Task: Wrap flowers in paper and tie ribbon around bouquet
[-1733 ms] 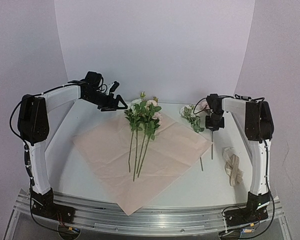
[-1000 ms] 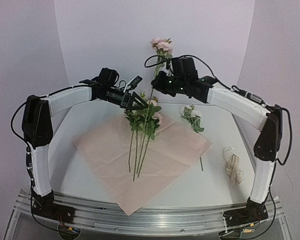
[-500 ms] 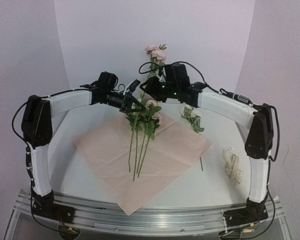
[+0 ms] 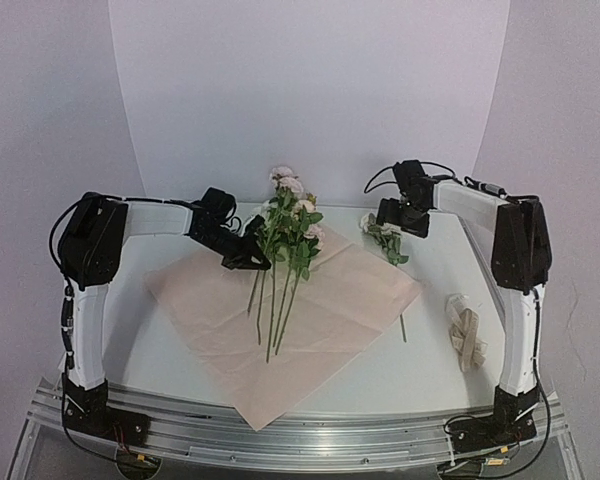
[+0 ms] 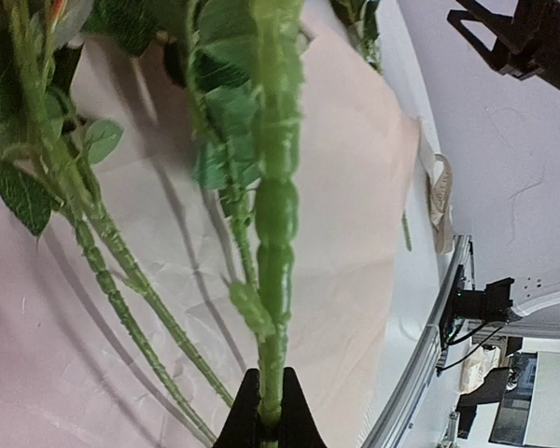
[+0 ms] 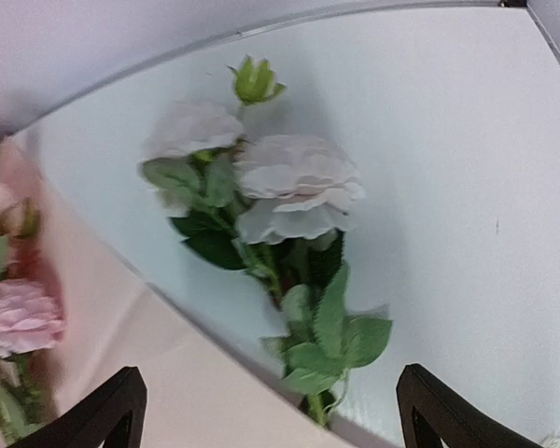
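The white table (image 4: 160,350) carries the paper (image 4: 210,300), laid as a diamond as before, its near corner hanging over the table's front edge. Bare tabletop lies open on its left and between its right corner and the ribbon (image 4: 466,335), which sits bunched by the right arm's upright.

The flowers (image 4: 298,240) lie on the middle of the paper, blooms to the rear. Half a second ago both arms met high over them with a pink stem aloft. Now the left gripper (image 4: 248,258) has come down low beside the bunch, pinching that held stem (image 5: 275,233), which tilts up with its blooms rearward. The right gripper (image 4: 400,216) has pulled back to the right, jaws spread wide and holding nothing, above the lone flower (image 6: 289,187) lying just past the paper's right edge.
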Motion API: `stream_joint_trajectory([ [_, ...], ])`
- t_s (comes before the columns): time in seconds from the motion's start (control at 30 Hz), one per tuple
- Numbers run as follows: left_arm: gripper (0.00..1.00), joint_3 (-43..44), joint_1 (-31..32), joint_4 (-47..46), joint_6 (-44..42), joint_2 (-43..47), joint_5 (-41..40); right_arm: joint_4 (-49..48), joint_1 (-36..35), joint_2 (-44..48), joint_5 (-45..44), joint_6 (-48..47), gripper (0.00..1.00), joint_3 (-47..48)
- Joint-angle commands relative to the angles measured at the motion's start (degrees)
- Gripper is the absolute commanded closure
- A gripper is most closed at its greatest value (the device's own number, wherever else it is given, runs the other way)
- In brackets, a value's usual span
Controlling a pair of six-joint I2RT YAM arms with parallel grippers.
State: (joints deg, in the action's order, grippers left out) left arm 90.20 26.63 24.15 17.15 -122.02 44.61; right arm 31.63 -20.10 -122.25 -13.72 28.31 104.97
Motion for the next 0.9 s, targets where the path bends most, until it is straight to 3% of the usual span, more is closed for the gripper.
stream_joint_trajectory([
  [0.0, 1.00, -1.5, 0.7, -0.4, -0.8, -2.3, -3.5, 7.8, 0.2, -7.8, -2.5, -7.0, 0.08, 6.3],
  [0.07, 1.00, -2.4, 0.9, 0.2, -0.4, -3.4, -4.1, 8.0, 1.2, -10.5, -0.6, -6.6, 0.10, 8.1],
  [0.13, 0.91, -2.9, 0.9, 0.4, -0.7, -4.1, -5.3, 8.1, 1.7, -12.5, 0.7, -7.0, 0.13, 9.5],
  [0.27, 0.40, 0.0, 1.6, 4.0, -3.6, -6.0, -5.5, 8.7, 1.8, -16.4, -0.3, -8.5, 0.20, 11.4],
  [0.37, 0.19, 2.9, 2.5, 9.7, -6.5, -6.6, -5.6, 9.1, 2.5, -18.5, -1.7, -9.4, 0.29, 12.0],
  [0.43, 0.09, 3.6, 2.7, 12.4, -8.2, -6.0, -5.8, 9.2, 3.4, -19.1, -3.0, -9.5, 0.48, 12.1],
  [0.5, 0.04, 3.8, 2.6, 14.9, -9.6, -5.1, -5.9, 9.2, 4.5, -19.0, -4.8, -10.5, 0.72, 12.2],
  [0.6, 0.03, 3.6, 2.7, 17.2, -11.1, -3.1, -6.1, 9.3, 6.7, -18.4, -9.0, -13.9, 0.98, 13.2],
  [0.87, 0.03, 5.9, 2.6, 20.2, -15.9, 0.7, -6.1, 9.6, 9.4, -8.5, -24.3, -25.3, 1.00, 22.9],
])
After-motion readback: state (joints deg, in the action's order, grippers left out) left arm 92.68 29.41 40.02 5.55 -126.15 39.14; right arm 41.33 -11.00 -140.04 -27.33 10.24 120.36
